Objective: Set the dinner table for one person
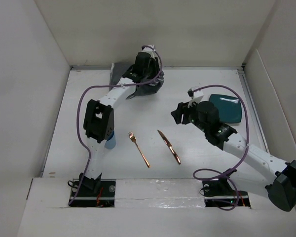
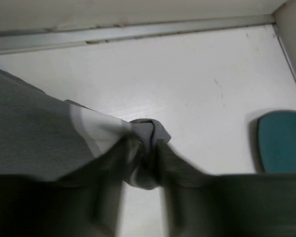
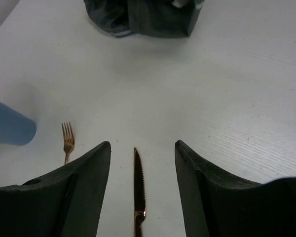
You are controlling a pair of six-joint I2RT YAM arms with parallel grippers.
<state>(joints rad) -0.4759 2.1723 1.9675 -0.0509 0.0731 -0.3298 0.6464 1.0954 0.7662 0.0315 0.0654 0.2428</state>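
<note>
My left gripper (image 2: 144, 148) is opening around a bunched fold of the placemat (image 2: 34, 133), a soft grey woven cloth with a pale white stripe. The fabric puckers into a knot between the jaws and drapes away to the left in loose folds. This is at the far side of the dinner table (image 1: 197, 79), close to the back wall and left of centre.

The table is a broad, flat, matte white rectangle that lies beneath both my grippers. The left wrist view shows faint scuffs on it, and the right wrist view shows fine parallel grain lines.

My right gripper (image 1: 180, 111) holds nothing. Its two dark, smooth fingers (image 3: 84, 182) stand spread apart over the table, right of centre.

Framed between those fingers in the right wrist view lies the knife (image 3: 138, 182), a slim, glossy, copper-coloured blade with a serrated edge, its tip toward the far side. To its left is the fork (image 3: 67, 140) in the same copper finish, tines pointing far. Both lie flat on the bare tabletop near the middle, slanted alike and apart from each other.

A smooth blue cup (image 1: 110, 142) sits at the left, half hidden under my left arm. I cannot tell whether it stands upright.

A teal plate (image 1: 227, 108) with rounded corners and a smooth surface rests on the table at the right, just beside my right gripper.
</note>
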